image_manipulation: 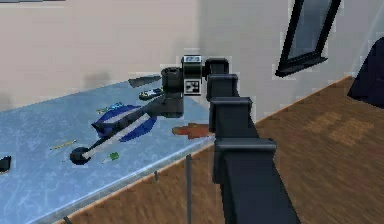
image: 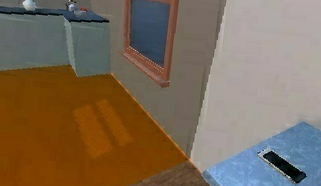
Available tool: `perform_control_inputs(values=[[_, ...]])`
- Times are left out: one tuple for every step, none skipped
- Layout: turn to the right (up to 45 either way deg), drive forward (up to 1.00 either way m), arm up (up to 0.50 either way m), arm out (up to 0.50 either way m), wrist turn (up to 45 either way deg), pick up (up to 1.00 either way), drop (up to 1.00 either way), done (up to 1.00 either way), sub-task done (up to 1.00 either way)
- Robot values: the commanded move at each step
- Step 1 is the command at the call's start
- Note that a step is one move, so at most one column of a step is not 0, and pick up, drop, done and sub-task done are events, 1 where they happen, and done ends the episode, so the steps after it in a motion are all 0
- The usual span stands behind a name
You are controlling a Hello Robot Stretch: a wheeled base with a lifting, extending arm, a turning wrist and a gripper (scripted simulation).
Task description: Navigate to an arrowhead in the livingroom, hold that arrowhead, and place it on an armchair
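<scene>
The gripper (image_manipulation: 150, 100) shows against the cluttered blue surface (image_manipulation: 40, 125) — I cannot tell how its fingers stand or whether it holds anything. One reddish-brown piece (image_manipulation: 190, 130), likely the arrowhead, lies at the surface's edge beside the arm (image_manipulation: 235, 130) — probably light, stiff and brittle-tipped, best taken across its broad middle.

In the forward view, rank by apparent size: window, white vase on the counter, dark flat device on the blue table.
1. Window.
2. Dark flat device, though nearness inflates it.
3. White vase, far off.
</scene>
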Motion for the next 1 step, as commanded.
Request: perform_control_inputs(values=[[0.0,0.0,0.0,0.0,45.0,0.0,0.0,0.0,0.0]])
